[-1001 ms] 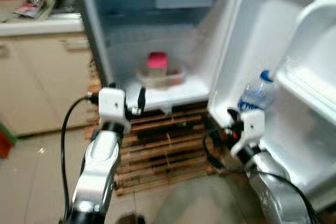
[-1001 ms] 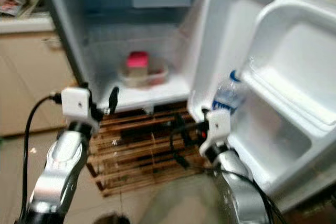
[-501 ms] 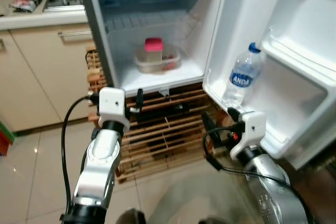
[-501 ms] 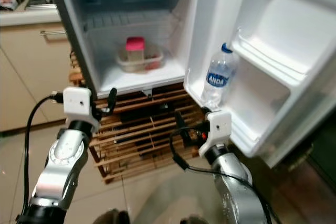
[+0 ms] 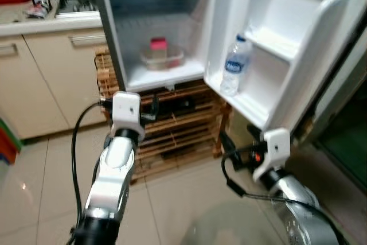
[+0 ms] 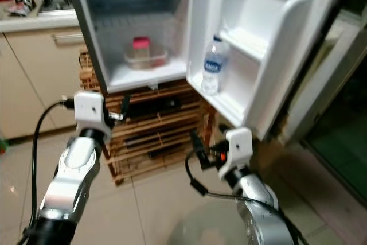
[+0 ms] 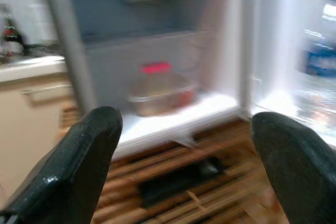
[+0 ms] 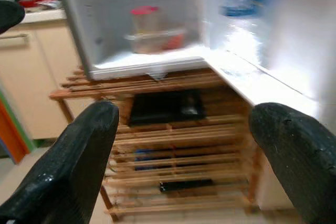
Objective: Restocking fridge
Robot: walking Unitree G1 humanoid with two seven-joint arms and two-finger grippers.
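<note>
A small fridge (image 5: 114, 38) stands open on a slatted wooden rack (image 5: 178, 127). On its bottom shelf a clear container (image 5: 165, 59) holds a pink-lidded jar (image 5: 158, 46). A water bottle (image 5: 235, 64) with a blue label stands upright in the lower shelf of the open door (image 5: 287, 32). My left gripper (image 5: 150, 109) is raised in front of the rack, below the fridge shelf, open and empty. My right gripper (image 5: 238, 140) hangs lower, under the door's bottom edge, also open and empty. In the wrist views the left fingers (image 7: 79, 166) and right fingers (image 8: 68, 166) are spread wide.
A beige kitchen cabinet (image 5: 51, 84) with a cluttered counter (image 5: 40, 12) stands left of the fridge. The open door juts out on the right, close above my right arm. A dark box (image 8: 163, 107) lies inside the rack. Pale floor tiles (image 5: 172, 199) lie in front.
The whole view has shifted: the fridge and its door now look smaller and farther off, with more floor in sight. Both grippers stay open and empty.
</note>
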